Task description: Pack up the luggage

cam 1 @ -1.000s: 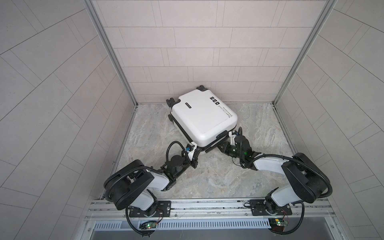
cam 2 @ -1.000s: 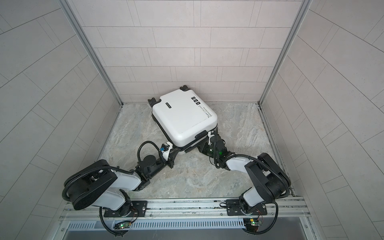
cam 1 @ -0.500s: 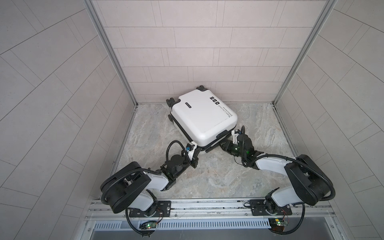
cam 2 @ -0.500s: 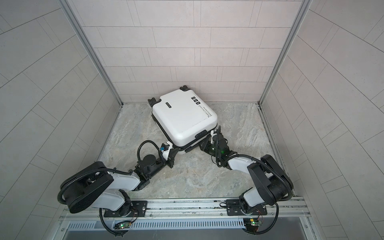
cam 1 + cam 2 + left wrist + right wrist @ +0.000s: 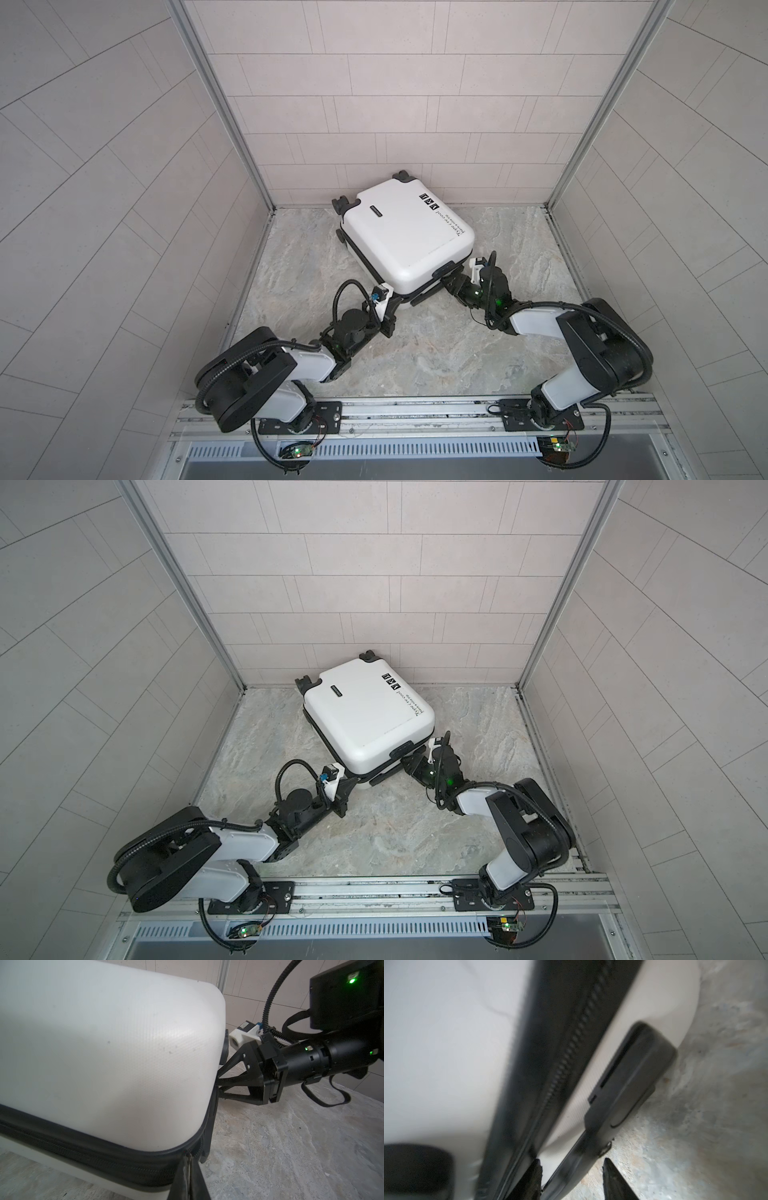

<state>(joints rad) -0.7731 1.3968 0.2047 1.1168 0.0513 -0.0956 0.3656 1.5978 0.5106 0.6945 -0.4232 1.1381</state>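
Left pincer [image 5: 188, 1169] closed at luggage [image 5: 104, 1053] corner zipper [image 5: 99, 1152]; right pincer [image 5: 571, 1160] jaws apart, straddling luggage handle [image 5: 631, 1084].

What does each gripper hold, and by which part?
Left gripper: shut on the luggage at its corner zipper trim. Right gripper: fingers apart around the handle, nothing held.
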